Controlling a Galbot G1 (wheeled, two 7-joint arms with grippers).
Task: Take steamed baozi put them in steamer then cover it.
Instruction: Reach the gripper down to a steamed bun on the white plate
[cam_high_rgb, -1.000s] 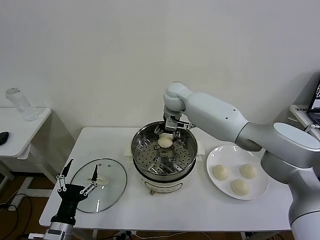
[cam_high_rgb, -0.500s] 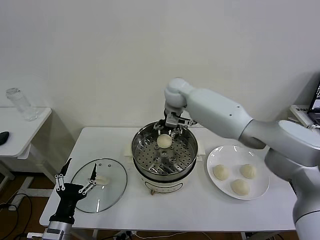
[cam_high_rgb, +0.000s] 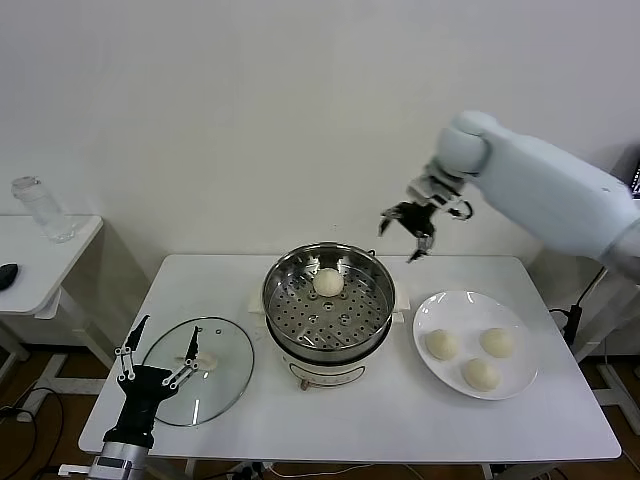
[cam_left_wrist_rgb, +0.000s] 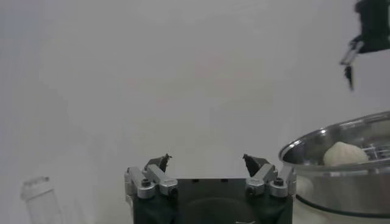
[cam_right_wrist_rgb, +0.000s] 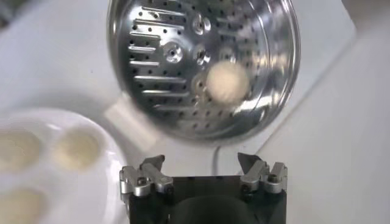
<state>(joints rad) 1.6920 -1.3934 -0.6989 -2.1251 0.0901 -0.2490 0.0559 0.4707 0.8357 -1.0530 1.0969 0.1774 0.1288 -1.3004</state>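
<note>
— Where's the bun?
— One bun (cam_high_rgb: 327, 282) sits in the steamer (cam_high_rgb: 329, 306); three wait on the plate (cam_high_rgb: 476, 344).
— Fingers?
— My right gripper (cam_high_rgb: 405, 228) hangs spread and empty above the table (cam_high_rgb: 400, 420); left gripper (cam_high_rgb: 155, 362) gapes by the lid (cam_high_rgb: 198, 370).

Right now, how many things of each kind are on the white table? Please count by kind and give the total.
Baozi: 4, one in the steamer, three on the plate
Steamer: 1
Glass cover: 1
White plate: 1
Total: 7
</note>
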